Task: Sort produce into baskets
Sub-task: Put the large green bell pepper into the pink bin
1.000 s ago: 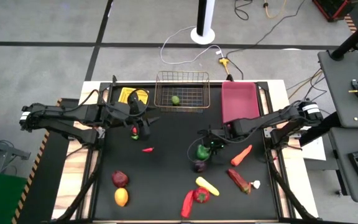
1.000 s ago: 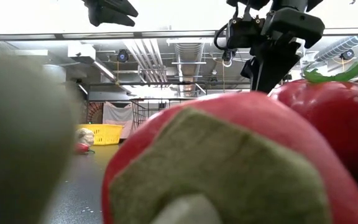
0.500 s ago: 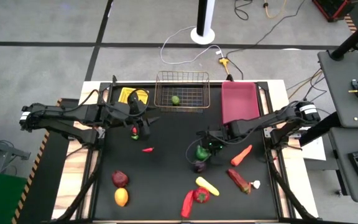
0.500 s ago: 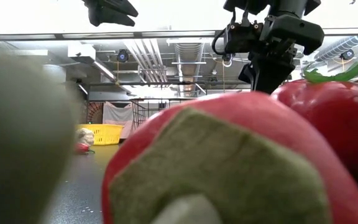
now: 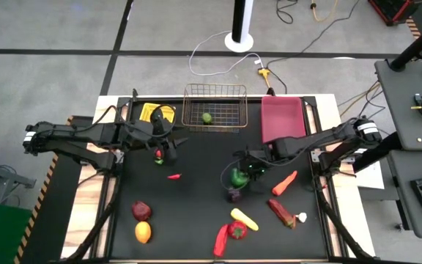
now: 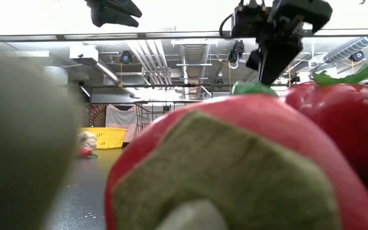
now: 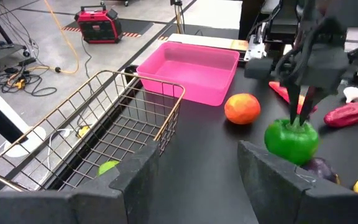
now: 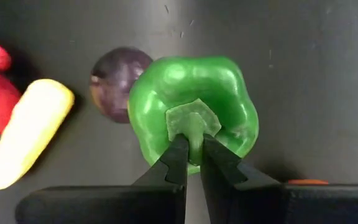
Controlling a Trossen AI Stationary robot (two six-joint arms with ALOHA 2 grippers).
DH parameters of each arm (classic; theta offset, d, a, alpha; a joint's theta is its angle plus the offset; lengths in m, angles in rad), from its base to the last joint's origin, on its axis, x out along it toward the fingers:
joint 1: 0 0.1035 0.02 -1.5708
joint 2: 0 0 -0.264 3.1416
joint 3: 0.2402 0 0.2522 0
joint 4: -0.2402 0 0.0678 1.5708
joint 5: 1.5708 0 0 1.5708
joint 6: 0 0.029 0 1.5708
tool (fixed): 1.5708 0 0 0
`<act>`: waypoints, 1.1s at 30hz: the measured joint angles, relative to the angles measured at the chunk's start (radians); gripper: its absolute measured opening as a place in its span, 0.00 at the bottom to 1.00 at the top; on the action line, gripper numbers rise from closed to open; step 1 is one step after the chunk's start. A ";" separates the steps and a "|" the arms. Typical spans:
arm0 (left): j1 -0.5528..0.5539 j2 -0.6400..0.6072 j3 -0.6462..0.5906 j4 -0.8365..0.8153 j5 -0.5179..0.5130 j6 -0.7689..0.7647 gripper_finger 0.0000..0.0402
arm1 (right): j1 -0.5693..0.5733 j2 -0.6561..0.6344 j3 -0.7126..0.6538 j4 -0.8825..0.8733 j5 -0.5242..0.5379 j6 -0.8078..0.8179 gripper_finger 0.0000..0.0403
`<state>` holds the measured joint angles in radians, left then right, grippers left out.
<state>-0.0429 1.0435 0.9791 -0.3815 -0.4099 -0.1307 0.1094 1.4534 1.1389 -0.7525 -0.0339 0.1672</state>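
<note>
My right gripper (image 8: 192, 163) is shut on a green bell pepper (image 8: 191, 109), right of the table's middle (image 5: 237, 178); the pepper's top shows in the low view (image 6: 254, 88). A purple vegetable (image 8: 114, 84) lies right beside the pepper. My left gripper (image 7: 194, 186) is open and empty, hovering near the yellow tray (image 5: 158, 112), with a small red-and-green piece (image 5: 158, 155) on the table just beside it. The wire basket (image 5: 214, 108) holds a lime (image 5: 206, 117). The pink bin (image 5: 283, 121) stands at the far right. My right gripper pinches the pepper's pale green stem (image 8: 194, 132) between its two fingers (image 8: 176, 159). The fingers come from above, pointing down. The pepper hangs upright below them, stem up, just above the table beside the purple vegetable.
An orange carrot (image 5: 285, 182), a red root (image 5: 281, 213) and a white piece (image 5: 302, 217) lie right of the pepper. A yellow vegetable (image 5: 244, 218) and red peppers (image 5: 237, 230) lie near the front. A red chili (image 5: 174, 176), a dark red fruit (image 5: 141, 211) and an orange fruit (image 5: 143, 232) lie left.
My right gripper has gone up with the green pepper; in the low view the pepper's top now shows above the red vegetable in front, where it was hidden before.
</note>
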 joint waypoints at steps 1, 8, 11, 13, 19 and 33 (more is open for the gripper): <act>0.000 0.000 0.000 0.001 0.000 0.000 0.50 | -0.007 -0.006 0.017 -0.026 0.000 -0.001 0.05; 0.000 0.000 0.000 0.004 0.000 0.000 0.50 | -0.109 -0.027 0.138 -0.235 0.000 -0.052 0.05; 0.000 0.000 0.000 0.005 0.000 0.000 0.50 | -0.185 -0.046 0.153 -0.284 0.000 -0.109 0.05; 0.000 0.000 0.000 0.005 0.000 0.000 0.50 | -0.242 -0.068 0.152 -0.303 -0.002 -0.141 0.05; 0.000 0.000 0.000 0.035 0.000 -0.001 0.50 | -0.422 -0.166 0.137 -0.342 -0.023 -0.204 0.04; 0.000 0.000 0.000 0.060 0.000 -0.009 0.50 | -0.751 -0.316 0.086 -0.366 0.008 -0.107 0.04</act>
<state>-0.0430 1.0435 0.9791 -0.3210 -0.4099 -0.1398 -0.6418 1.1374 1.2247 -1.1185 -0.0260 0.0601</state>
